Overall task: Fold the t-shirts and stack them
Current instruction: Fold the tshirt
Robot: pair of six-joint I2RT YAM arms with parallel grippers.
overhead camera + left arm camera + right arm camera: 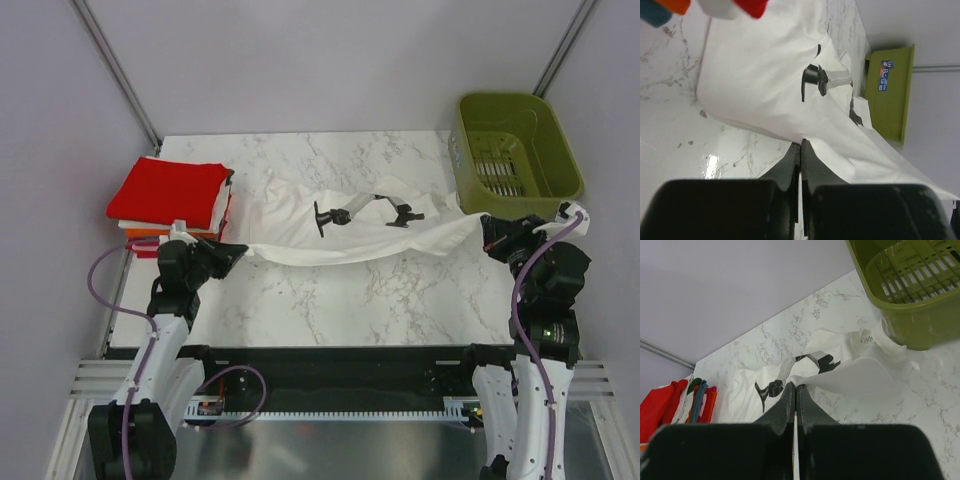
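Note:
A white t-shirt [300, 222] with a black print lies spread across the middle of the marble table [350, 300]. My left gripper [238, 250] is shut on its near-left edge, and the pinched cloth shows at the fingertips in the left wrist view [800, 141]. My right gripper [488, 234] is shut on its right edge beside the basket. There the cloth [855, 377] rises off the table to the closed tips [795, 385]. The near hem hangs stretched between both grippers. A stack of folded t-shirts [168, 192], red on top, sits at the left edge.
An olive-green plastic basket [515, 150] stands at the back right corner, close to my right gripper; it also appears in the wrist views [905, 285] [892, 90]. The folded stack [670, 405] lies just behind my left arm. Grey walls enclose the table.

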